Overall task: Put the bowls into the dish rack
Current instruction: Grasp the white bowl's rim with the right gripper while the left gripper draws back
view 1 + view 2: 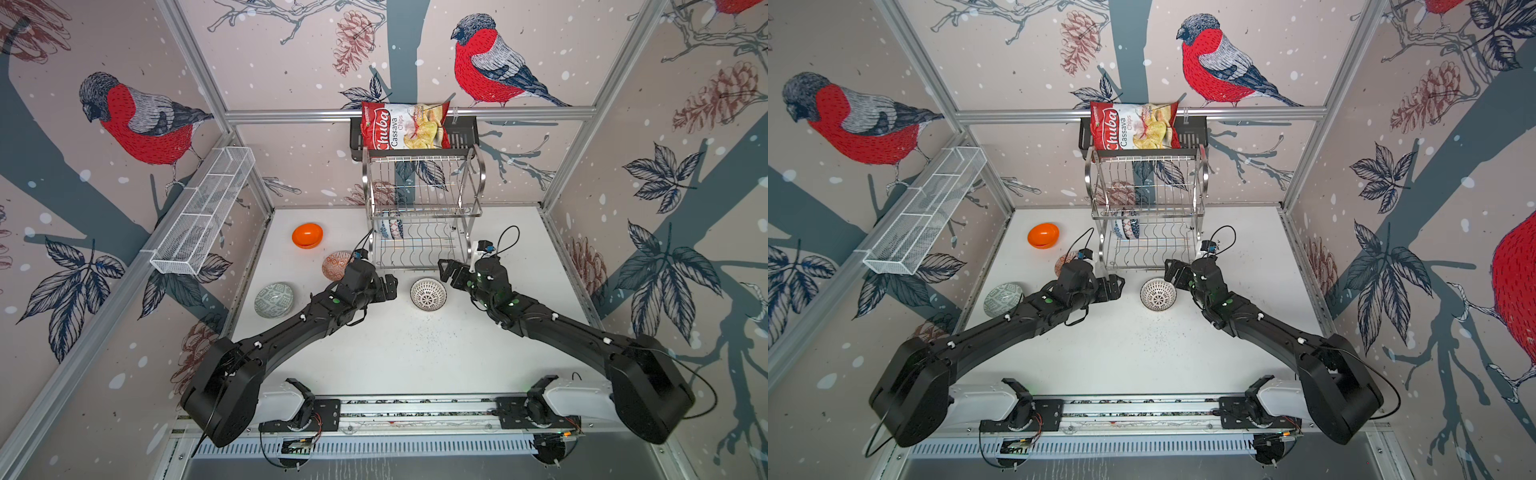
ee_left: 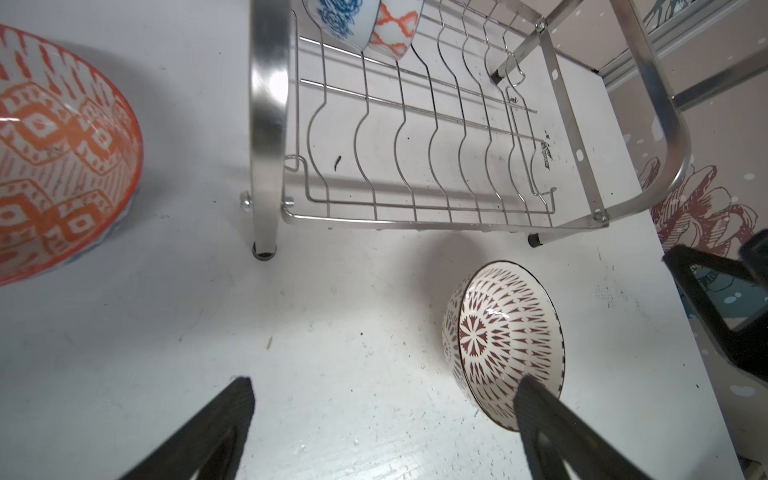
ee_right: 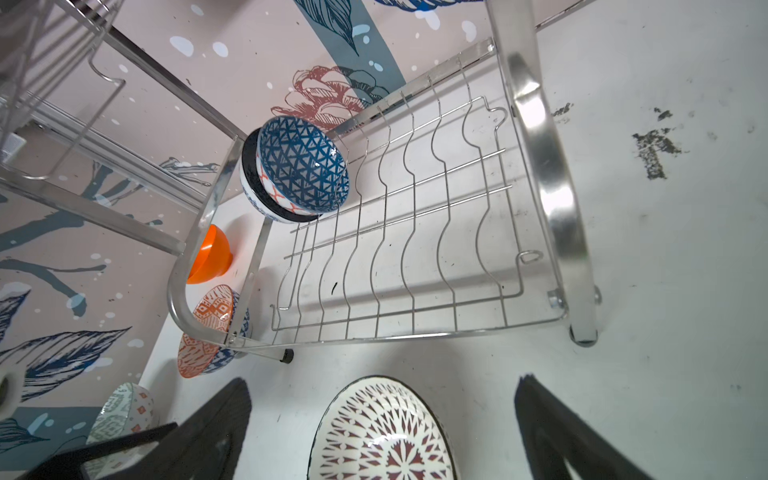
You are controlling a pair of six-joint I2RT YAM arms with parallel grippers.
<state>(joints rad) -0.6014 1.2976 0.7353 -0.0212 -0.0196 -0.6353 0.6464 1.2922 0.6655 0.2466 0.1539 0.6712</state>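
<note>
Left end effector (image 1: 390, 286) hangs with its jaws spread wide and holding nothing above the white surface (image 1: 395, 345), just left of a white bowl with a dark radial pattern (image 1: 428, 294). Right end effector (image 1: 445, 271), equally wide and with nothing in it, is poised just beyond that bowl's far right side. The bowl sits upright between the two, near the front of the dish rack (image 1: 424, 199).

Beside the left wrist lies the red-white patterned bowl (image 1: 334, 265), partly hidden by the arm in both top views. The grey-green patterned bowl (image 1: 273, 299) rests near the surface's left edge, and the glossy orange bowl (image 1: 307, 235) is farther back.

At the back left of the rack's lower tier, the blue bowl with white triangles (image 3: 301, 164) stands on edge. It appears to be nested against the blue-floral bowl (image 3: 249, 195) behind it, though the contact is hard to make out.

Above the rack, a chips bag (image 1: 405, 124) sits on a black shelf (image 1: 461, 137). A white mesh basket (image 1: 203, 212) hangs on the left wall.
</note>
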